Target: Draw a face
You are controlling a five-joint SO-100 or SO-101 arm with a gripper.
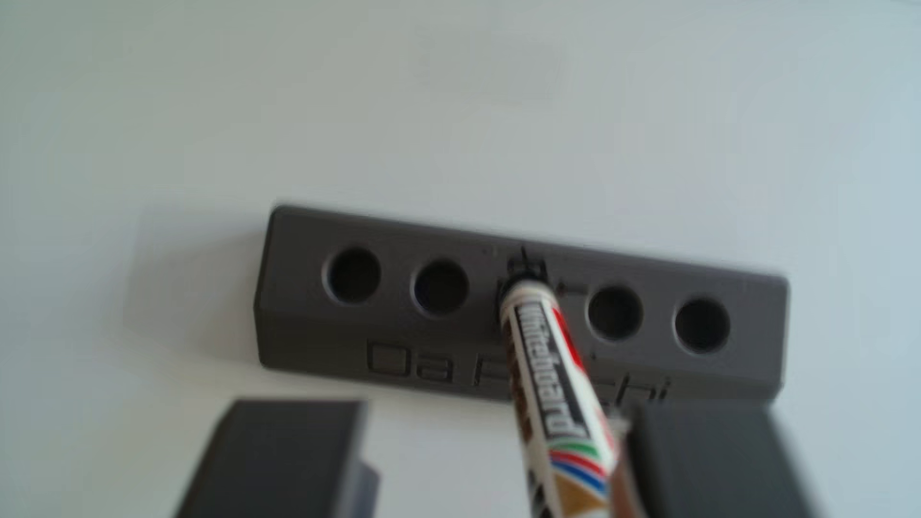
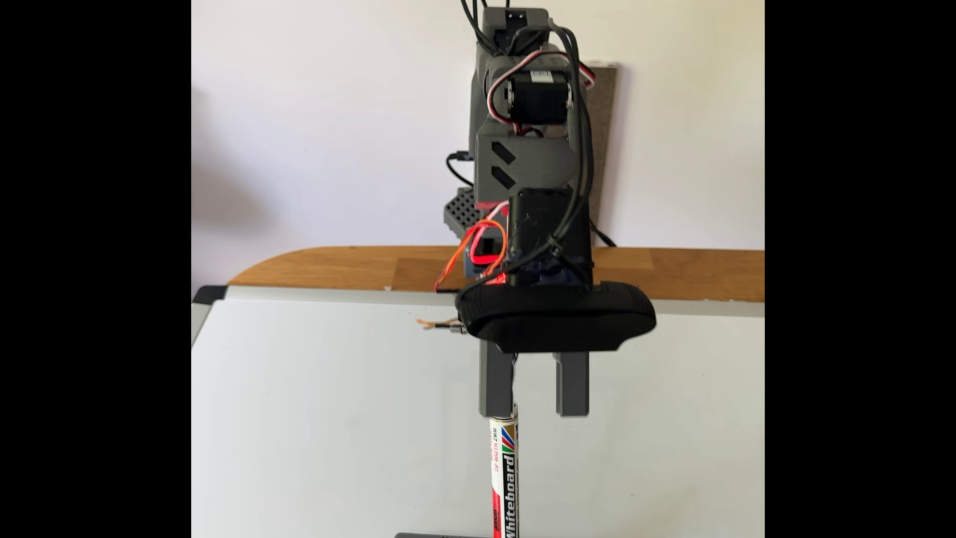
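Now the claw [image 2: 534,408] gapes — marker [image 2: 504,476] against one finger, over the block [image 1: 518,304]; whiteboard [image 2: 336,414] bare around.

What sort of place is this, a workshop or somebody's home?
Probably a home hobby desk: a white dry-erase board lies on a wooden tabletop against a plain wall, with a dark grey five-hole pen block holding a whiteboard marker.
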